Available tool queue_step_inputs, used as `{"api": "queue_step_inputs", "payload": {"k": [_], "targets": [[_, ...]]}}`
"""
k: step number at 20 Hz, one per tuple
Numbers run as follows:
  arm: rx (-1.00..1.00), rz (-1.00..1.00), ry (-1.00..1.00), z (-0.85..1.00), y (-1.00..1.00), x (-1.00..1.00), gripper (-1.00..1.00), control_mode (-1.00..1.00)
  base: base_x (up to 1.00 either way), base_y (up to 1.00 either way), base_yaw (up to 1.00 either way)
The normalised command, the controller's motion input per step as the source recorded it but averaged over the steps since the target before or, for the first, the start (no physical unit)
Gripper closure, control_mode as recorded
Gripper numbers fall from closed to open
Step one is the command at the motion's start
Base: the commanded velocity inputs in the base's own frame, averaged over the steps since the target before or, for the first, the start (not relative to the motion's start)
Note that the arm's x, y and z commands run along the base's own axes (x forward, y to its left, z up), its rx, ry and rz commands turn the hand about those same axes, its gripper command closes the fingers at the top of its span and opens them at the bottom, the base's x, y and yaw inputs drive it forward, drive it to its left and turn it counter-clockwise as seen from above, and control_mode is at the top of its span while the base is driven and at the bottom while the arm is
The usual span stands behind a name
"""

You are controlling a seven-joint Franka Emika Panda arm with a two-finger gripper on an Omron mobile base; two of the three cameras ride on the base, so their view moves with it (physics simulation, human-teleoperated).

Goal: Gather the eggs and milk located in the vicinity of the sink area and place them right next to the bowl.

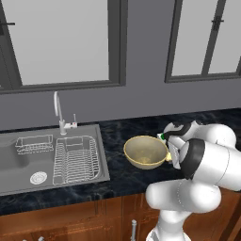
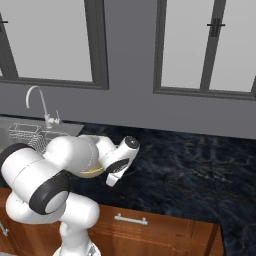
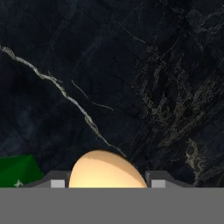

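In the hand view a pale cream egg [image 3: 107, 170] sits between my two dark fingertips, and my gripper [image 3: 107, 183] is shut on it, close above the black marble counter. A green part of the milk [image 3: 17, 170] shows at the lower left of that view. In the left base view the yellowish-tan bowl [image 1: 143, 138] stands on the counter right of the sink [image 1: 19, 162]. The milk's green cap [image 1: 163, 137] peeks out at the bowl's right rim. My white arm covers the spot just right of the bowl. In the right base view a sliver of the bowl [image 2: 92, 173] shows under the arm.
The sink holds wire dish racks [image 1: 75, 157] and a round drain [image 1: 38, 177], with a curved chrome faucet [image 1: 58, 110] behind it. Dark counter [image 2: 200, 170] stretches to the right of the bowl. Windows and a grey wall stand behind; wooden cabinets run below the counter edge.
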Motion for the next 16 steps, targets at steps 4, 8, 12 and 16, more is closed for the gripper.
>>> {"api": "queue_step_inputs", "payload": {"k": [4, 8, 12, 16], "targets": [[0.00, 0.00, 0.00, 0.00, 0.00, 0.00, 1.00, -1.00, 0.00, 0.00, 0.00], [0.00, 0.00, 0.00, 0.00, 0.00, 0.00, 1.00, -1.00, 0.00, 0.00, 0.00], [0.00, 0.00, 0.00, 0.00, 0.00, 0.00, -1.00, -1.00, 0.00, 0.00, 0.00], [0.00, 0.00, 0.00, 0.00, 0.00, 0.00, -1.00, -1.00, 0.00, 0.00, 0.00]]}}
